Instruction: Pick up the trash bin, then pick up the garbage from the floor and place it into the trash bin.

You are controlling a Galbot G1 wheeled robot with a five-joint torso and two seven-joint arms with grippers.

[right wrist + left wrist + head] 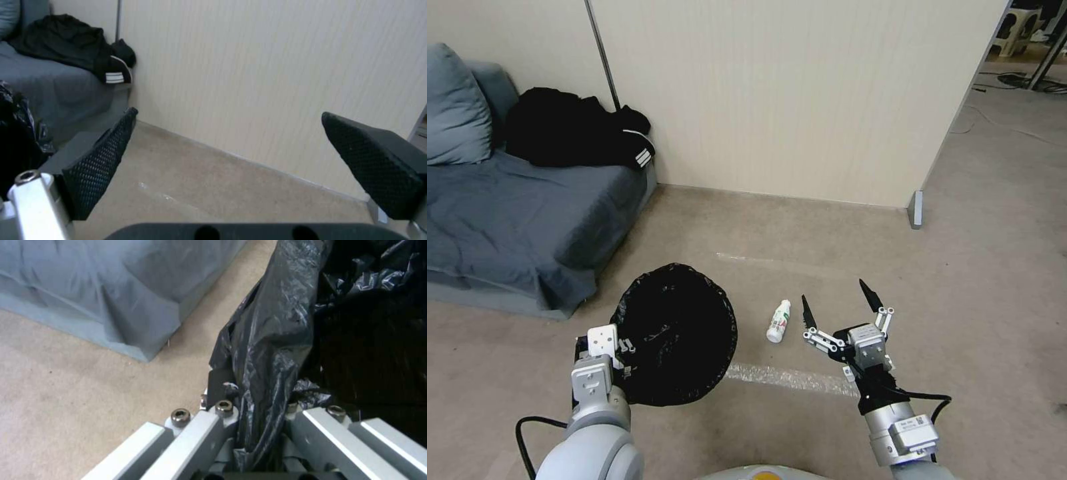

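- The left gripper (262, 426) has its jaws clamped on the rim of the trash bin (677, 333), pinching the black liner (271, 340) folded over the edge; the bin hangs at the near left, its mouth tipped toward the head camera.
- The right gripper (842, 308) hovers above the floor (800, 233) with its jaws spread wide and nothing between them; its black fingertips (100, 166) point toward the far wall (800, 93).
- The garbage in reach is a small white bottle (778, 321) lying on its side on the floor, just right of the bin and just left of the right gripper's left fingertip.
- The step in hand appears to be picking up that bottle. To do it well, the right gripper likely needs to shift left so the bottle sits centred between the jaws, then come down across the bottle's short width, not along its length.
- The bottle is round and light, so it may roll if one fingertip touches first; both pads should meet it together.
- The bin should be kept level and close, with its mouth up, so the drop is short.
- A grey sofa (514, 213) with a black jacket (580, 130) stands at the far left, well apart from the work.
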